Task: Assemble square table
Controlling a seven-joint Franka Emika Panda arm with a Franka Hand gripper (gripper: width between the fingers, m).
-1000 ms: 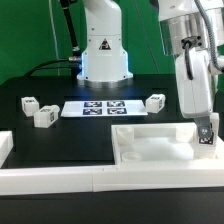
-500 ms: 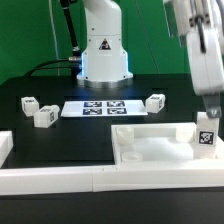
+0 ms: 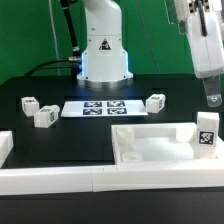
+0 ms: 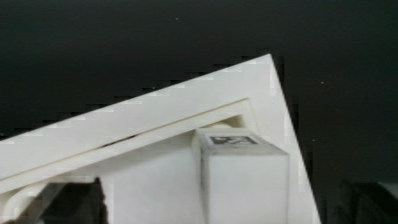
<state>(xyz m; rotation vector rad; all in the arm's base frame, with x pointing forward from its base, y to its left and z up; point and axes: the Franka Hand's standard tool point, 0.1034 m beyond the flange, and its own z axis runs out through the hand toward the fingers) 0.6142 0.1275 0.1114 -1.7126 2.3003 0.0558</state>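
The white square panel (image 3: 150, 146) lies at the front right of the exterior view. One white tagged leg (image 3: 207, 131) stands upright in its right corner socket. My gripper (image 3: 211, 98) hangs just above that leg, open and apart from it, holding nothing. In the wrist view the leg (image 4: 240, 180) stands right below the camera at the panel's corner (image 4: 178, 110). Three more legs lie loose on the black table: two at the exterior view's left (image 3: 28, 103) (image 3: 44, 116) and one behind the panel (image 3: 154, 102).
The marker board (image 3: 103, 108) lies flat in the middle of the table. Long white border bars run along the front (image 3: 60, 178) and the left edge (image 3: 5, 148). The arm's base (image 3: 104, 55) stands at the back.
My gripper has let go of the leg and risen straight up. The leg stays standing in the panel's right corner.
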